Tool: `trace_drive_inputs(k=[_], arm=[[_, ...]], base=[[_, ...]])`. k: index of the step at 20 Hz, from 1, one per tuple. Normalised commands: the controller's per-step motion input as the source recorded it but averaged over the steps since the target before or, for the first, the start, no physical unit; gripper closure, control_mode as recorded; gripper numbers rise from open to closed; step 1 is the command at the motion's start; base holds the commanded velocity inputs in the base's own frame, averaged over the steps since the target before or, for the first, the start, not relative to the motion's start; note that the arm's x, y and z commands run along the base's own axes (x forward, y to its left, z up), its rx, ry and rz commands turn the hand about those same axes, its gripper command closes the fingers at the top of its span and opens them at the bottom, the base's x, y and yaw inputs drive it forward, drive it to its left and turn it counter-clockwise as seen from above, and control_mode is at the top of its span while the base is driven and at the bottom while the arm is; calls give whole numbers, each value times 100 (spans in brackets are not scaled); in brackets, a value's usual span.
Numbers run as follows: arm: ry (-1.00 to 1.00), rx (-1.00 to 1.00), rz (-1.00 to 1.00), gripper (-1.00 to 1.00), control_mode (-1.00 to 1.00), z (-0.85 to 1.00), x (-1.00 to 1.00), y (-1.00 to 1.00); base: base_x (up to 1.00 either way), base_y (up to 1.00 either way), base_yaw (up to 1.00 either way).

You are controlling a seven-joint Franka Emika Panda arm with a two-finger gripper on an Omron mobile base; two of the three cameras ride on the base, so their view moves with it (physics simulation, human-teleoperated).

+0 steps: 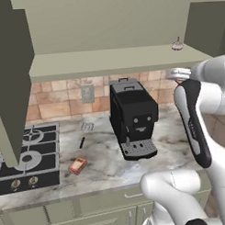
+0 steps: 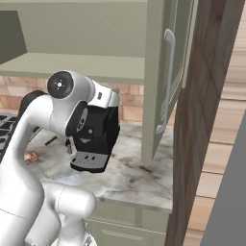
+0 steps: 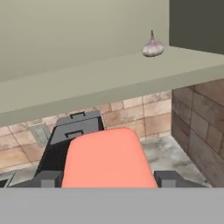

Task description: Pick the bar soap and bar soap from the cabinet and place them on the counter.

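1. The gripper (image 3: 109, 181) is clamping the coral bar soap (image 3: 109, 159) between its fingers, just in front of the open cabinet (image 1: 108, 64), for carrying down.
2. The orange-brown bar soap (image 1: 77, 165) is lying on the counter (image 1: 107, 165) (already delivered, seemingly), left of the coffee machine (image 1: 133, 118).
3. The arm is reaching up beside the cabinet shelf, where a garlic bulb (image 3: 152, 46) is sitting.

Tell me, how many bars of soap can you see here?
2. The orange-brown bar soap lies on the counter beside the gas hob. The coral-red bar soap sits between the gripper fingers, below the open cabinet shelf.
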Motion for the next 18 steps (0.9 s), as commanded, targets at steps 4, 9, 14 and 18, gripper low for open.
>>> trace_drive_inputs(k=[4, 9, 14, 18], arm=[[9, 0, 0, 100, -100, -21, -56, -14], [3, 1, 0, 100, -100, -18, -30, -1], [0, 1, 0, 100, -100, -18, -18, -7], [5, 0, 0, 100, -100, -36, -9, -13]], base=[[0, 0, 0], [0, 0, 0], [0, 0, 0], [0, 0, 0]])
